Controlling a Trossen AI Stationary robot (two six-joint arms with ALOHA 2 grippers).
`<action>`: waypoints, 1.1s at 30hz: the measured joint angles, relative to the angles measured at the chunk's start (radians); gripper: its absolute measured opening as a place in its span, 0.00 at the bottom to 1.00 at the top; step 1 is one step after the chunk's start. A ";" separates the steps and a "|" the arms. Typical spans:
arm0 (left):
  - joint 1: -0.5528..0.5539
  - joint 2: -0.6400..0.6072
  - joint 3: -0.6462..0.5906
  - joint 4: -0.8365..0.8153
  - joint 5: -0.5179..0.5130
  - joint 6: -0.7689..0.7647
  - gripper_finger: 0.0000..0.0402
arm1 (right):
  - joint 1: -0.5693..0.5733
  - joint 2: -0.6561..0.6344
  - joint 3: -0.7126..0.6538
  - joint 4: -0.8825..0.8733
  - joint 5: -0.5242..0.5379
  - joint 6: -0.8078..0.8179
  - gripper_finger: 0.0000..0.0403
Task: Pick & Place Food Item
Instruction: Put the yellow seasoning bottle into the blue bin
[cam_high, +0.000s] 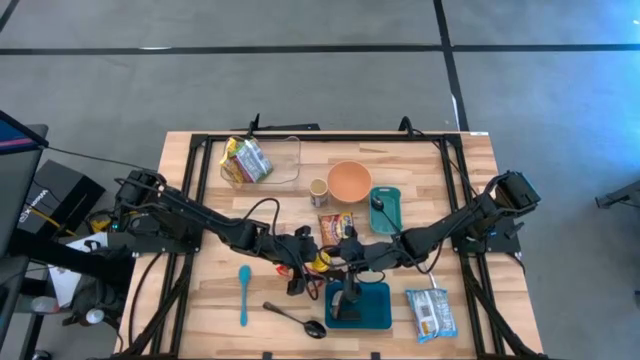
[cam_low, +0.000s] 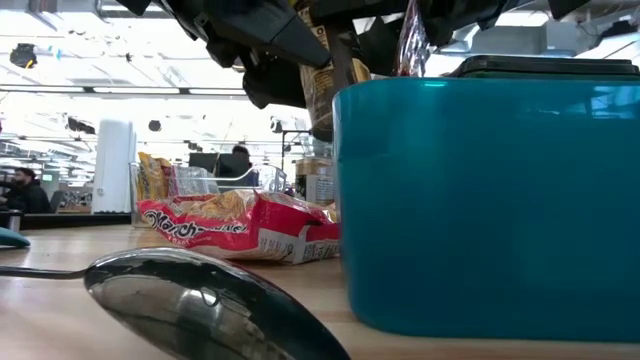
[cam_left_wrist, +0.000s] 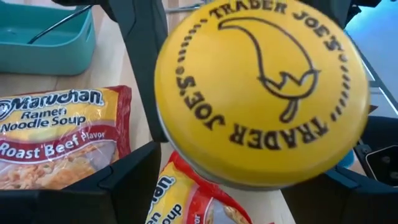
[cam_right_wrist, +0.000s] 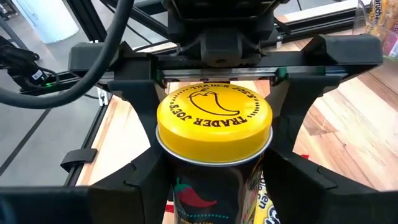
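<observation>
Handoff looks sketchy: yellow-lidded Trader Joe's spice can (cam_right_wrist: 214, 134) hangs mid-air above the tabletop (cam_high: 200, 300), between both arms. Right gripper (cam_right_wrist: 211, 180) jaws clamp it; left gripper (cam_left_wrist: 205, 186) jaws stand open around it. Any bump could tip it onto the ramen packet (cam_left_wrist: 59, 137).

Both arms reach to mid-table, left claw (cam_high: 300, 262) and right claw (cam_high: 345, 258) facing, fingers spread.

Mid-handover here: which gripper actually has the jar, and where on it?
The right gripper clamps the yellow-lidded Trader Joe's jar by its body below the lid. The left gripper brackets the lid end; contact cannot be told.
</observation>
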 joint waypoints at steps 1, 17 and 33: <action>0.000 0.000 0.000 -0.002 0.000 0.000 0.73 | 0.000 -0.002 0.000 -0.002 0.001 0.000 0.53; 0.000 0.001 0.000 -0.016 0.002 0.001 0.73 | 0.031 -0.155 0.000 -0.181 0.022 0.000 0.53; 0.000 0.002 -0.001 -0.019 -0.010 0.000 0.73 | 0.217 -0.271 0.000 -0.374 0.038 0.096 0.53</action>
